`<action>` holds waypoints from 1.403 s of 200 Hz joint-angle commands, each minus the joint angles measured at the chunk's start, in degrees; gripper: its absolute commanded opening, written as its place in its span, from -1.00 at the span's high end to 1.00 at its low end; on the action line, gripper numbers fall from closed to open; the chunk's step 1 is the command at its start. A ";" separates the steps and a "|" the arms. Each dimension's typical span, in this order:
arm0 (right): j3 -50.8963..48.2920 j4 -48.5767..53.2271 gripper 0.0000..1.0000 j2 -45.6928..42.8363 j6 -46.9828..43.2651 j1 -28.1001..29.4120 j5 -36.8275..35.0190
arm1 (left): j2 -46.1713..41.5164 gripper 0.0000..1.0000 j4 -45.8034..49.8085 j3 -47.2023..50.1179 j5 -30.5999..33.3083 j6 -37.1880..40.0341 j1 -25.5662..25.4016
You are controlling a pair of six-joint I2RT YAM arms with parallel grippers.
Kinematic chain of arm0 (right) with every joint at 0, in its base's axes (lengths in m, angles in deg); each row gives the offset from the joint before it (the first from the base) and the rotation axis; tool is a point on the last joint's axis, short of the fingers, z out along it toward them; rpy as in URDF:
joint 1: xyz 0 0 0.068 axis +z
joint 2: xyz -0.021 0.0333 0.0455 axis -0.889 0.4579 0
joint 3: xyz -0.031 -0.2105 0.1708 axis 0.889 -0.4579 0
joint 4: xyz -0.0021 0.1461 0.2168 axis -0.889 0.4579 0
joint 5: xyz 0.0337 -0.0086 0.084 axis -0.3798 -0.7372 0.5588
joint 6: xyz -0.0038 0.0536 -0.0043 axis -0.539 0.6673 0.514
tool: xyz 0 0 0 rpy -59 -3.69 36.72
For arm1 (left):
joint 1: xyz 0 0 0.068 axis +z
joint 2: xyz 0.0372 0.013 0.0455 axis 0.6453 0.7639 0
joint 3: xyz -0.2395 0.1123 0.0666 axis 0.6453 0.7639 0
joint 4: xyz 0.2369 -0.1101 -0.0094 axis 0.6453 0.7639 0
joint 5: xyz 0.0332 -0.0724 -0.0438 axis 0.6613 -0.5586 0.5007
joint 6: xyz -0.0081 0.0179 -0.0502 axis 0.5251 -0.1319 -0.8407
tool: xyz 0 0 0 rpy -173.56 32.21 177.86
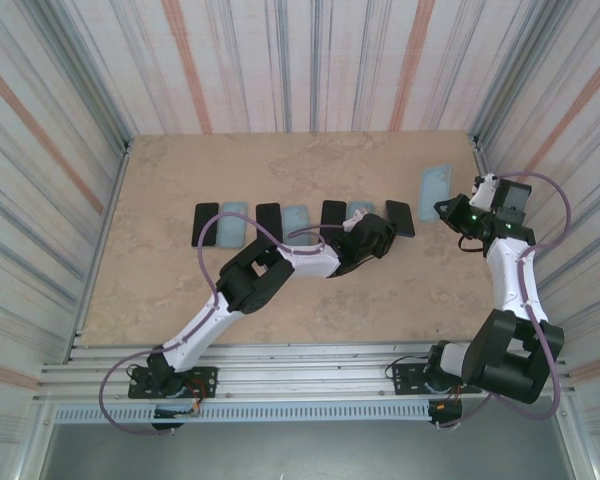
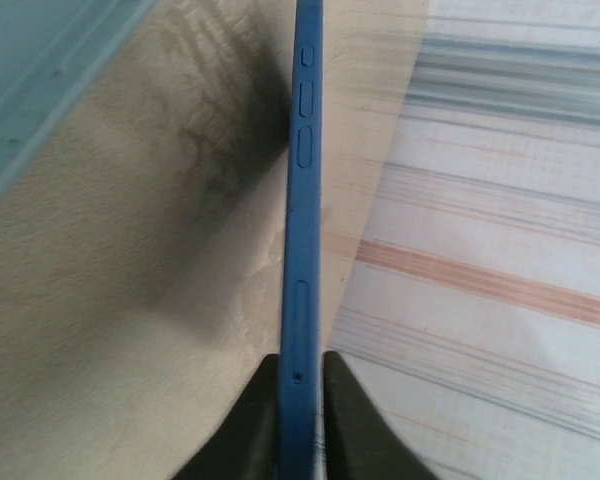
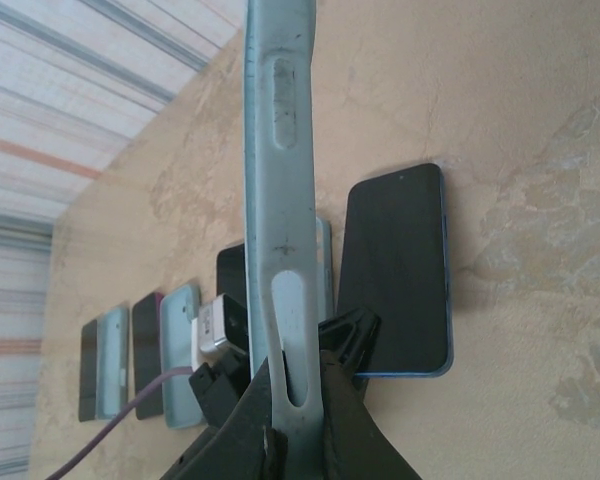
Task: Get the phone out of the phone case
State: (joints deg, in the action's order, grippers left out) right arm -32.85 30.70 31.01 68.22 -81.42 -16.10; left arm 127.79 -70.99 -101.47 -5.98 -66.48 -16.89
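Looking from above at a line of dark phones (image 1: 206, 224) and pale cases (image 1: 233, 222) lying side by side across the middle of the desk (image 1: 160, 290). Reaching along the near side of that line with the left arm (image 1: 280, 265), and ending with the left hand (image 1: 384, 229) at the line's right end. Pinching the blue phone (image 1: 400, 218) there, the last in the line, just right of a pale case. Showing that phone edge-on from the left wrist, side buttons facing the camera, and pressing one dark finger (image 2: 258, 425) against each of its faces. Casting a dark shadow on the desk beside it. Not being able to tell whether lying flat or tipped up a little.

Farther right, holding the phone case (image 1: 436, 183) well clear of the phone, over the back right part of the desk near the striped wall (image 1: 540, 90). Gripping it with the right hand (image 1: 450, 210), pressed together on the case's edge. Showing the grey-blue case edge-on from the right wrist, standing between the fingers (image 3: 345, 425), with the blue phone beyond it, dark screen showing.
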 commanded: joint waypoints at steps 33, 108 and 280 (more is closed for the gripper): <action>-0.62 -1.00 1.00 4.99 -1.88 -0.60 -0.74 | -1.03 0.26 5.70 -0.81 -1.12 -1.55 -0.27; -0.03 1.40 0.99 10.39 -8.72 -1.27 -2.16 | -4.22 -0.17 12.16 0.78 -1.14 -0.97 -0.63; 9.08 3.57 0.91 30.17 -14.42 -3.29 2.23 | -13.34 -0.36 14.26 5.35 -4.51 1.95 -0.86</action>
State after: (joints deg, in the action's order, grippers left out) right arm -25.65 32.89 59.16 55.56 -84.46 -16.43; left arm 120.69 -57.57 -96.35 -9.09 -67.57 -17.67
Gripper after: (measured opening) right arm 0.111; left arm 0.680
